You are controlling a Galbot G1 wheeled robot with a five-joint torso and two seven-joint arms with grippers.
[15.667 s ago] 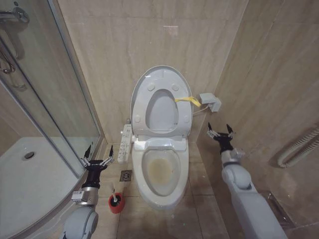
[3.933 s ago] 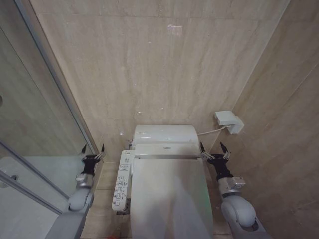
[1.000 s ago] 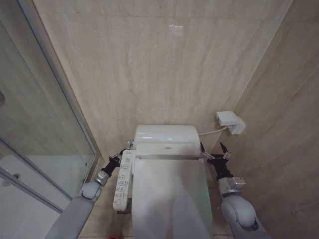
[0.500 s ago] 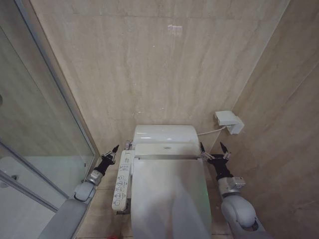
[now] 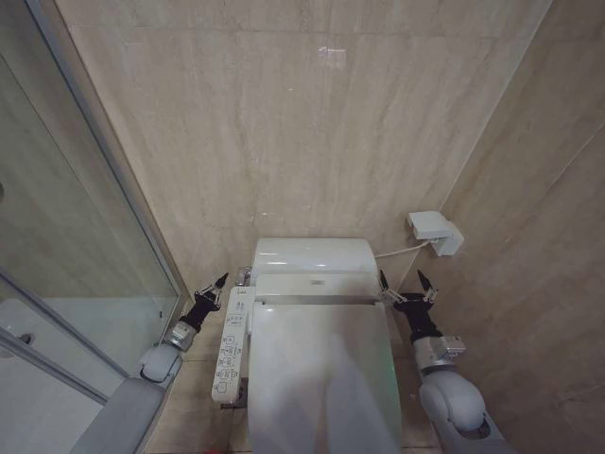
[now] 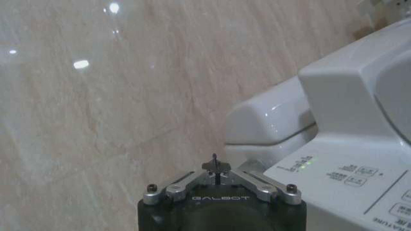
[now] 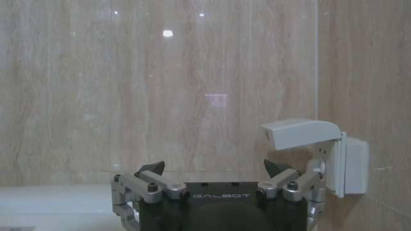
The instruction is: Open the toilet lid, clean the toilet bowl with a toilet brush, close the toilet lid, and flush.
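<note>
**Head view: lid down, both arms flanking the toilet**

Head view, as I see it from my station: the toilet lid (image 5: 321, 369) lies flat and closed over the toilet bowl (image 5: 248, 409), of which I see nothing, with the long button panel (image 5: 229, 348) on the left side. My left gripper (image 5: 216, 288) sits at the far end of that panel, just beside its top corner, fingers drawn together to a point. In the left wrist view the left gripper (image 6: 216, 167) shows the same closed tip, with the panel (image 6: 347, 187) and its green lights near it. My right gripper (image 5: 406, 284) hangs at the right side of the toilet beside the tank (image 5: 314, 257), fingers spread apart and touching nothing. In the right wrist view the right gripper (image 7: 216, 169) faces the tiled wall, with a white wall box (image 7: 324, 154) at its side.
</note>
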